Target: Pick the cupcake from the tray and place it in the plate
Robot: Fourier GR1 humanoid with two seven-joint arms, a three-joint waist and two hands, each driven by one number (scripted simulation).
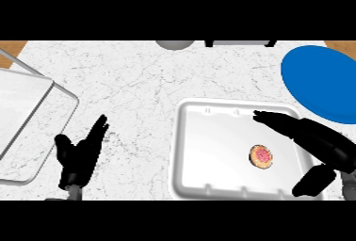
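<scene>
A small cupcake (261,156) with pink frosting sits in the white tray (208,141), right of its middle. The blue plate (323,84) lies at the right edge, beyond the tray's far right corner. My right hand (316,141) hangs over the tray's right side, open, fingers stretched toward the tray's far rim and thumb near its front right corner; the cupcake lies just left of the palm, untouched. My left hand (80,153) rests open on the counter left of the tray, fingers up.
A large pale rectangular container (28,108) occupies the left edge. A grey round object (175,44) and a dark-framed object (240,43) sit at the counter's far edge. Marbled counter (139,84) spreads between container and tray.
</scene>
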